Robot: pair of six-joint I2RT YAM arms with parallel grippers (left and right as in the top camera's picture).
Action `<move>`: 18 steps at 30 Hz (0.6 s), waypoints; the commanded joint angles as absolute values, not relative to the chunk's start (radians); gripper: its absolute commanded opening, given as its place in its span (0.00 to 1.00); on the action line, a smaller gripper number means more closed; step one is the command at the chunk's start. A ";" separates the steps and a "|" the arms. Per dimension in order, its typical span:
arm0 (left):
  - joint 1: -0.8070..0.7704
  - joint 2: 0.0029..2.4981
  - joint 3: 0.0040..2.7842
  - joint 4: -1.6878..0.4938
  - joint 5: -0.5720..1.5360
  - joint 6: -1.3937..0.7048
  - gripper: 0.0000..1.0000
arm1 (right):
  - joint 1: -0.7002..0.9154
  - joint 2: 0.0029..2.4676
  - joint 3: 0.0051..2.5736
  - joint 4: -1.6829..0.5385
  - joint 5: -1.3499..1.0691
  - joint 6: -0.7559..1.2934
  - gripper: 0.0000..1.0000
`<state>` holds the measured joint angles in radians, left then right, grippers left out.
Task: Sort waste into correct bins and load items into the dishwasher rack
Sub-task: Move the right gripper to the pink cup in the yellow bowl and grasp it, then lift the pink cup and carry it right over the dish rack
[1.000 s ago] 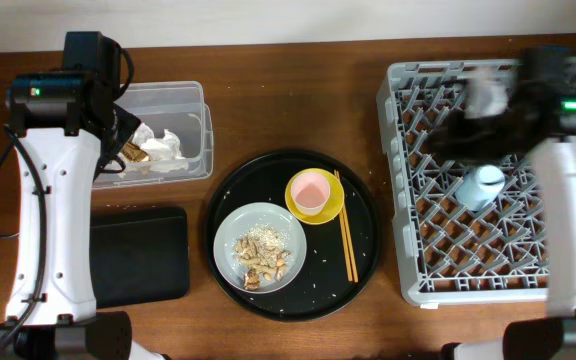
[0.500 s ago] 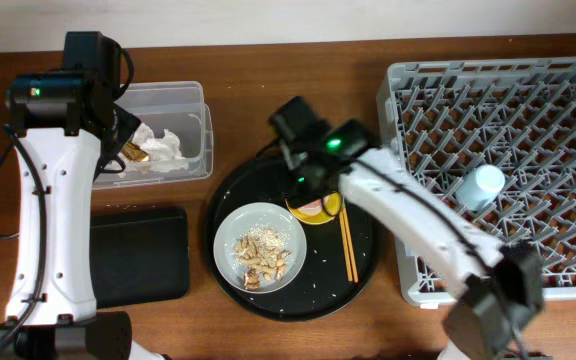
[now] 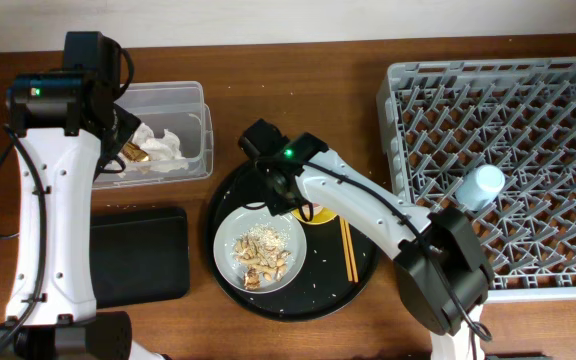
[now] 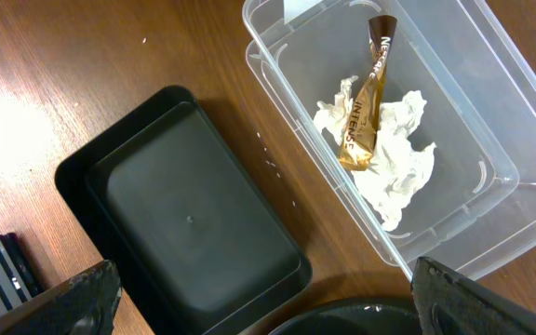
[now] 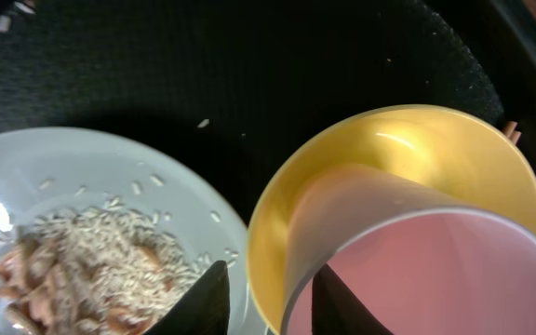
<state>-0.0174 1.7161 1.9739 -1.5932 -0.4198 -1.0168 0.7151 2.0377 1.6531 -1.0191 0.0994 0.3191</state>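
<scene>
- The clear tub point(image 3: 200, 95) sat at 10 o'clock on the tabletop point(image 3: 298, 110). It already held the crumpled tissue point(image 4: 389, 158) and the brown stick-like scrap point(image 4: 366, 102), which lay across the tissue. That part of the waste looked sorted.
- The left fingers point(image 4: 82, 302) hung above the tub and the black rectangular tray point(image 3: 138, 255), spread wide and holding nothing. That tray, at 8 o'clock, showed nothing inside it.
- The food scraps point(image 3: 258, 262) and rice lay in the grey bowl point(image 3: 226, 262) on the round black tray point(image 3: 368, 215) near the middle, so they were not yet binned.
- At 3 o'clock the dishwasher rack point(image 3: 528, 100) held only the light blue cup point(image 3: 483, 185), so one item was loaded.
- The pink cup point(image 5: 417, 270) sat inside the yellow bowl point(image 5: 408, 149), just beside the grey bowl. The chopsticks point(image 3: 348, 255) lay on the round tray at the yellow bowl's 5 o'clock.
- The right fingers point(image 5: 203, 302) were parted at the nested pair. One tip was outside the yellow bowl's wall and the other was over the cup side. They did not appear clenched on either.
- By my reading, well under half was done. Both bowls, the pink cup, the chopsticks and the scraps remained.
</scene>
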 commanded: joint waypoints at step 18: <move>-0.017 1.701 1.981 -1.595 -0.434 -1.023 0.99 | 0.705 2.065 1.930 -1.232 0.138 0.334 0.04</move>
<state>-0.0174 1.7161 1.9739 -1.5932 -0.4198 -1.0168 0.7147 2.0636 1.8156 -1.1839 0.1417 0.3328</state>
